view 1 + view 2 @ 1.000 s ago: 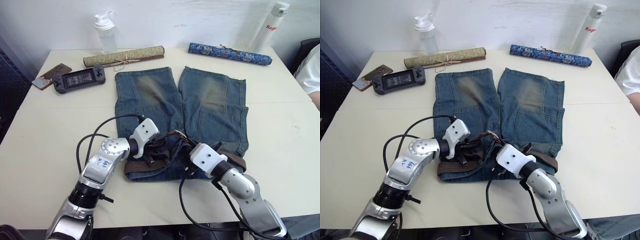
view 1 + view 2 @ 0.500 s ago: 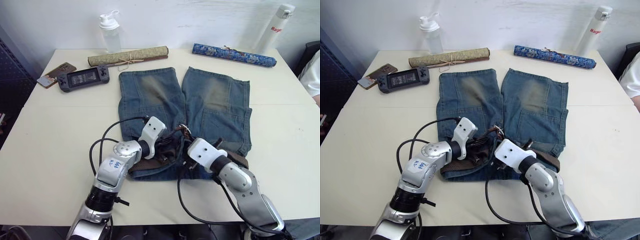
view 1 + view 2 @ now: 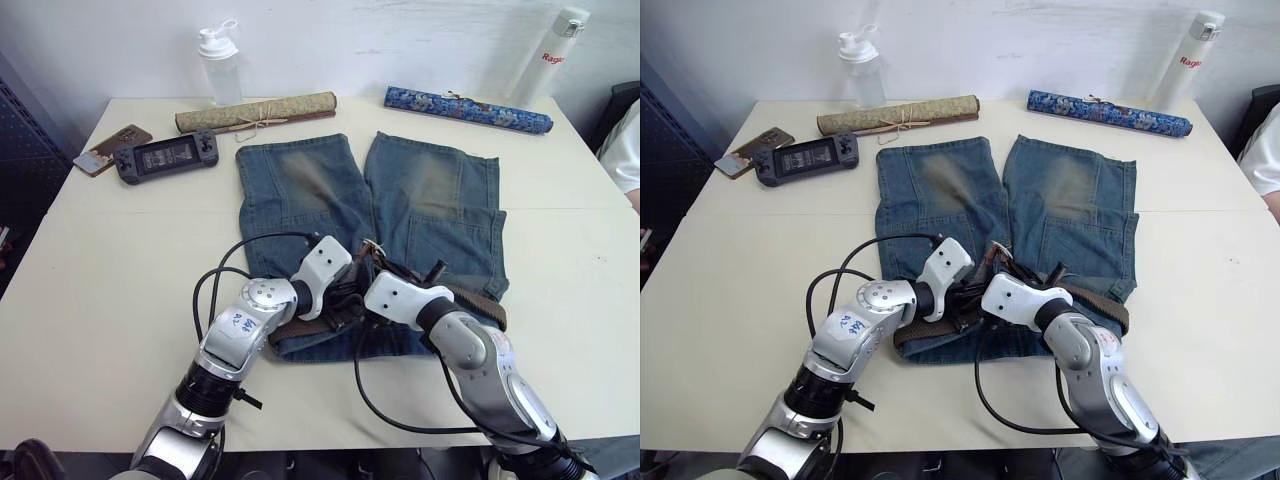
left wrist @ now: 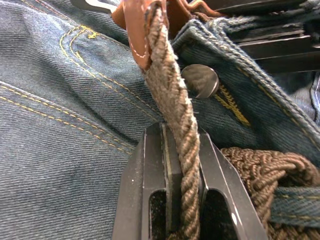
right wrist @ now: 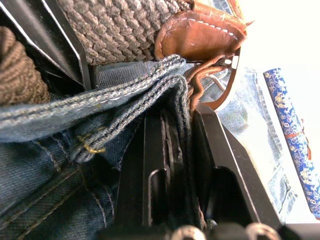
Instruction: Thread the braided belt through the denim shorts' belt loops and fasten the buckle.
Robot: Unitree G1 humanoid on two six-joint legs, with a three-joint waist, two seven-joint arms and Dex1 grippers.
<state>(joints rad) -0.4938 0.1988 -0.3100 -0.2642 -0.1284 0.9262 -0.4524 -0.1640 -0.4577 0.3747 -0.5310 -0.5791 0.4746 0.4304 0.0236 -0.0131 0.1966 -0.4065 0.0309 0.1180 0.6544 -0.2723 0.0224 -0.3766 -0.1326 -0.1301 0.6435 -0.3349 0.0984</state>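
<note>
The left end effector [image 4: 182, 165] pinches the olive-brown braided belt [image 4: 170, 100]; the right end effector [image 5: 177, 150] clamps the faded blue denim shorts' [image 3: 300, 190] waistband on the white counter [image 3: 110, 260].

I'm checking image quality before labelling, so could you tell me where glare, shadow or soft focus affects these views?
Right wrist view: the table beyond the blue scroll is washed out, and shadow hides the denim between the right gripper fingers. Left wrist view: the braided belt is evenly lit. Head views: even light.

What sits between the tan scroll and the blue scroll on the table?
Bare table between the tan scroll and the blue scroll, seen in the left eye view; the denim shorts lie nearer.
</note>
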